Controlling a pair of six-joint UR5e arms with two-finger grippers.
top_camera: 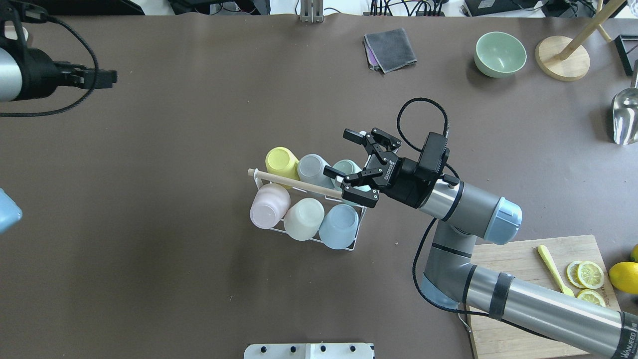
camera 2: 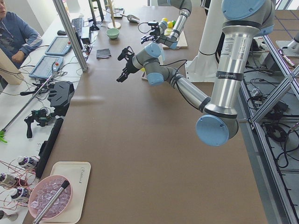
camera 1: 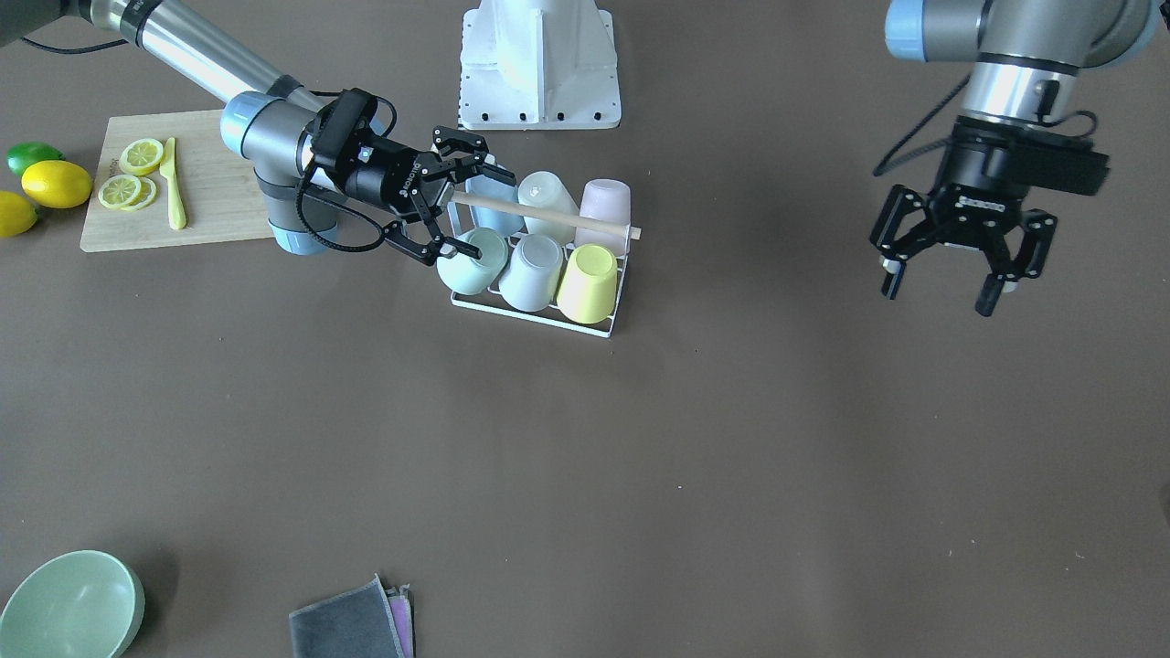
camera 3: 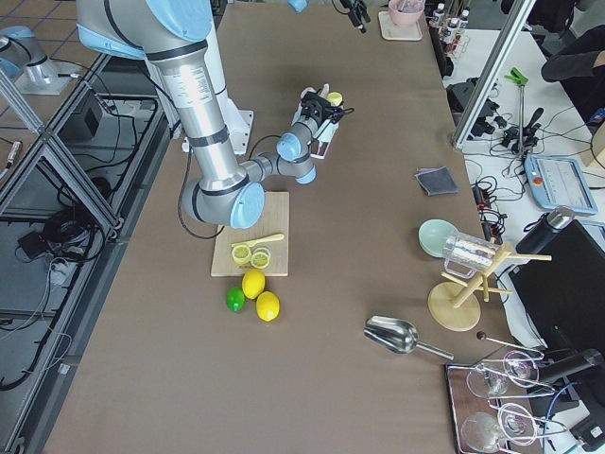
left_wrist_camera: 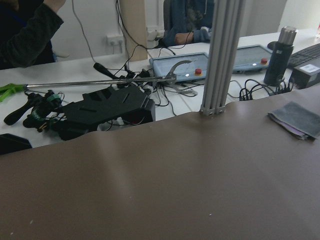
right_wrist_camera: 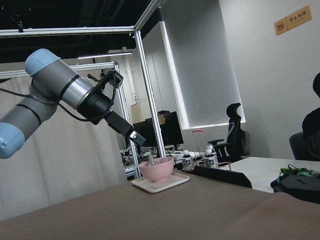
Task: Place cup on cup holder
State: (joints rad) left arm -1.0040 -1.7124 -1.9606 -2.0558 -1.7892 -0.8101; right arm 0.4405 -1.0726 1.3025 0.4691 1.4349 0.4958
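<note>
The cup holder (camera 1: 599, 322) is a white wire rack with a wooden rod handle (camera 1: 548, 217); it also shows in the overhead view (top_camera: 355, 243). Several pastel cups sit tilted on its prongs. A mint cup (camera 1: 473, 265) sits at the end nearest my right gripper (camera 1: 486, 214). That gripper is open and level with the rack's end. One finger (camera 1: 462, 249) lies over the mint cup's rim; the other finger (camera 1: 489, 169) is by the back row. I cannot tell if it touches. My left gripper (camera 1: 940, 297) hangs open and empty, far from the rack.
A wooden cutting board (camera 1: 210, 206) with lemon slices and a yellow knife lies behind the right arm, with lemons (camera 1: 55, 183) and a lime beside it. A green bowl (camera 1: 69, 608) and grey cloths (camera 1: 352, 626) lie at the operators' edge. The white robot base (camera 1: 539, 64) stands behind the rack.
</note>
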